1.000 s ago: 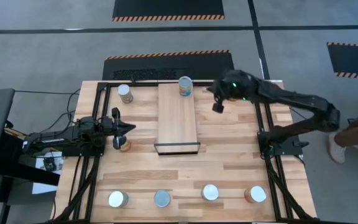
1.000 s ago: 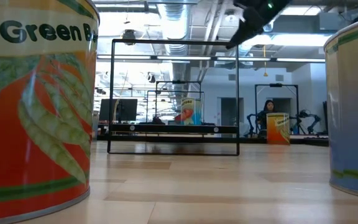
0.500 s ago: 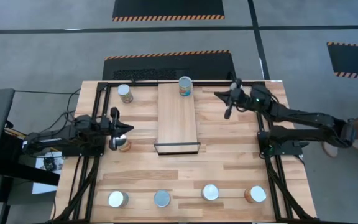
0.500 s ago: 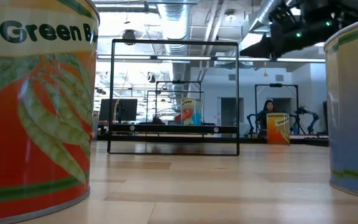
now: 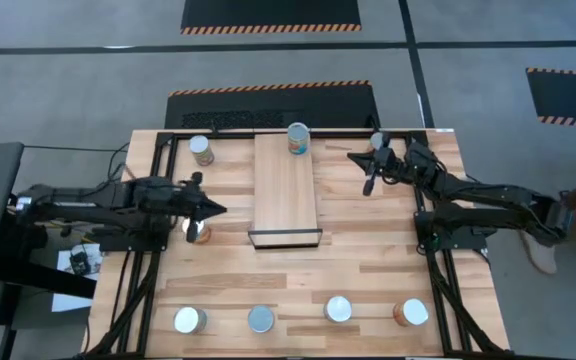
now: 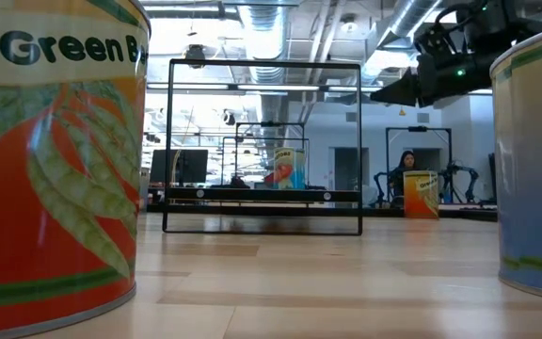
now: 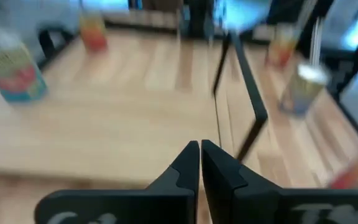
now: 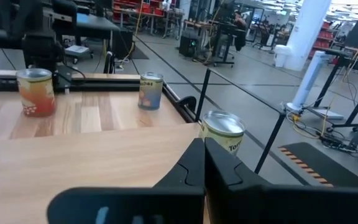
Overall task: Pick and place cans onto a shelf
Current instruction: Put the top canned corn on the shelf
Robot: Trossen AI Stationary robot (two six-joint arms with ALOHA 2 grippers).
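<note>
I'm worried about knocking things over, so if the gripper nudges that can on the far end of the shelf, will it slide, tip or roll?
The can stands upright on a flat end, so a low nudge would probably slide it along the shelf. It looks taller than wide, so a push near the top could tip it. Once on its side, its round body would likely roll.

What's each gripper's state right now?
Left gripper: closed, empty, above the can left of the shelf.
Right gripper: closed, empty.

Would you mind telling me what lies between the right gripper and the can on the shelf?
In the high view only bare tabletop separates the right gripper from the can at the far end of the shelf.
</note>
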